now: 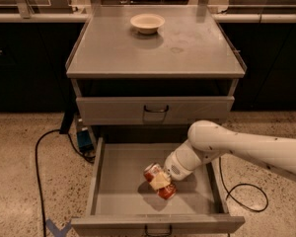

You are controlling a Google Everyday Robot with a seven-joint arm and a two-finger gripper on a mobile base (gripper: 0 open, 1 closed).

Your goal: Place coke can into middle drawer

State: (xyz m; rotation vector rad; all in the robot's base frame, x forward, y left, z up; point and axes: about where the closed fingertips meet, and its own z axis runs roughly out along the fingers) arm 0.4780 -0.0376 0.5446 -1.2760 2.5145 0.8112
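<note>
The white arm (246,147) reaches in from the right, bent downward and leftward into the open middle drawer (116,181). Its gripper (161,181) sits low over the drawer floor, right of centre. The fingers (160,180) are clamped across the coke can (151,172), which is tilted (contact with the floor can't be judged). A cream bowl (147,22) sits far back on the bench (187,48).

Smooth white tubular arm (256,149), bulbous wrist (180,166), cream-padded pincer (160,180) inside the middle drawer (118,181)

The gripper (160,181), clasping the coke can (167,191), sits inside the middle drawer (119,186) — perhaps touching its floor.
</note>
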